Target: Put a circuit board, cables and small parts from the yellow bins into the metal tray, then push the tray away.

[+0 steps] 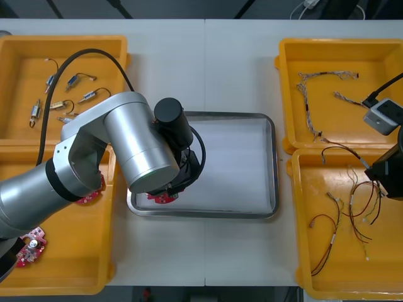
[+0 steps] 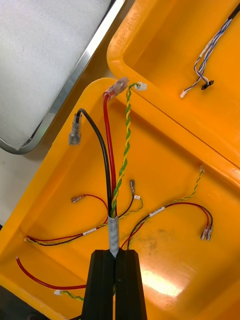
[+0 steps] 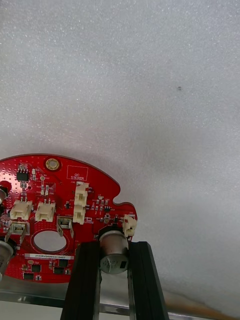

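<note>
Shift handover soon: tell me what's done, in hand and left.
Done: nothing released in the tray yet. In hand: the left gripper, jaws shut on a red circuit board, is at the tray's near left corner; the right gripper holds a cable bundle over the near right bin. Left: release both, add small parts from the far left bin, push the tray away.

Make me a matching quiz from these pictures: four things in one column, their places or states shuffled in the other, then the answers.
1. left gripper
2. right gripper
3. small metal parts
4. blue and white cable

A. lying in the far right yellow bin
B. shut on a red and yellow cable over the near right bin
C. lying in the far left yellow bin
D. shut on a round red circuit board at the metal tray's near edge

Pairs: 1-D, 2-B, 3-C, 4-A.
</note>
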`<action>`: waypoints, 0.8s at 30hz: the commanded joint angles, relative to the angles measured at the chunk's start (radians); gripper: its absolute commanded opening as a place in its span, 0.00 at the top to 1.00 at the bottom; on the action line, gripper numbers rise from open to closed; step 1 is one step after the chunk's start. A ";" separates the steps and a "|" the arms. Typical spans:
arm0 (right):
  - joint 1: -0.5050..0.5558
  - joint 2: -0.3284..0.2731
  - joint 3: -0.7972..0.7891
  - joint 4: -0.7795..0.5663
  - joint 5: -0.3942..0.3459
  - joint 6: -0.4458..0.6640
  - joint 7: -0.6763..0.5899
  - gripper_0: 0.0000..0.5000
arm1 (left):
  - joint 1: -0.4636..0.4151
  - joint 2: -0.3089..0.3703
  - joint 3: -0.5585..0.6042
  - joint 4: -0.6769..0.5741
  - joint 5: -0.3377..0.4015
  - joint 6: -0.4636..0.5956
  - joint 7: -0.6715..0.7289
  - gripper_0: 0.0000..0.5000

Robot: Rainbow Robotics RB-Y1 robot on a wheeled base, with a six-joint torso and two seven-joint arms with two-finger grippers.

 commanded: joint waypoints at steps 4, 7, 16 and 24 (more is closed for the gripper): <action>-0.021 -0.037 0.006 -0.025 -0.003 0.003 -0.011 1.00 | -0.038 -0.024 -0.027 -0.004 -0.011 -0.015 0.082 0.72; -0.021 -0.037 0.006 -0.025 -0.003 0.003 -0.011 1.00 | -0.038 -0.021 -0.031 -0.004 -0.019 -0.018 0.083 0.55; -0.021 -0.037 0.006 -0.025 -0.003 0.003 -0.011 1.00 | -0.038 -0.015 -0.031 -0.007 -0.030 -0.033 0.088 0.20; 0.004 -0.040 0.024 -0.013 -0.007 0.003 -0.013 1.00 | -0.050 0.038 0.059 -0.131 0.018 0.054 0.072 0.00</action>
